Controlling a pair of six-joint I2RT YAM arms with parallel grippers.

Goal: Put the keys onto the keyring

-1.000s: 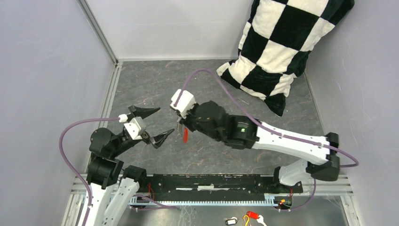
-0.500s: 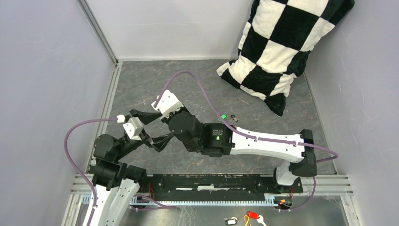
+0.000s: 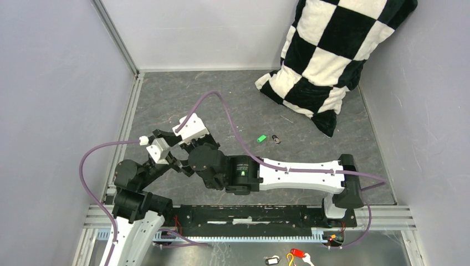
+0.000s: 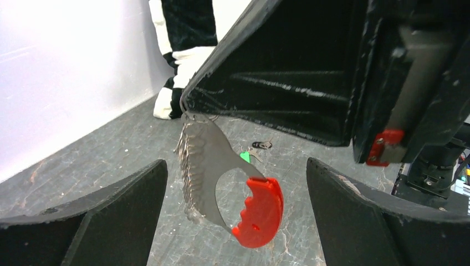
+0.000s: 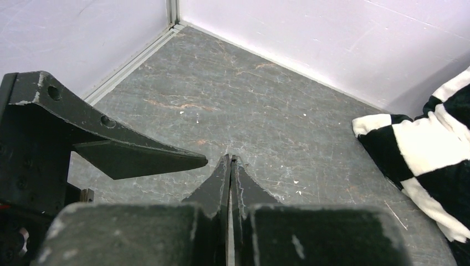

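My right gripper (image 3: 185,148) has reached over to the left arm and is shut (image 5: 230,160). In the left wrist view its fingertips (image 4: 191,108) pinch the top of the keyring (image 4: 185,158), a broad grey metal piece with a jagged edge. The long red plastic key (image 4: 258,213) hangs from it. Both dangle above the floor between the fingers of my open left gripper (image 4: 236,161), touching neither. The left gripper also shows from above (image 3: 176,152). The green key (image 3: 261,138) and the small dark metal key (image 3: 275,139) lie side by side on the floor, also seen in the left wrist view (image 4: 244,157).
A black-and-white checked pillow (image 3: 332,50) leans in the back right corner. Grey walls enclose the floor. A red tag with a yellow loop (image 3: 297,254) and a small black-framed white tag (image 3: 271,259) lie in front of the base rail. Purple cables arch over both arms.
My right arm has swung left with the red key and keyring, bringing them between the left gripper's open fingers. The green and dark keys are now uncovered.
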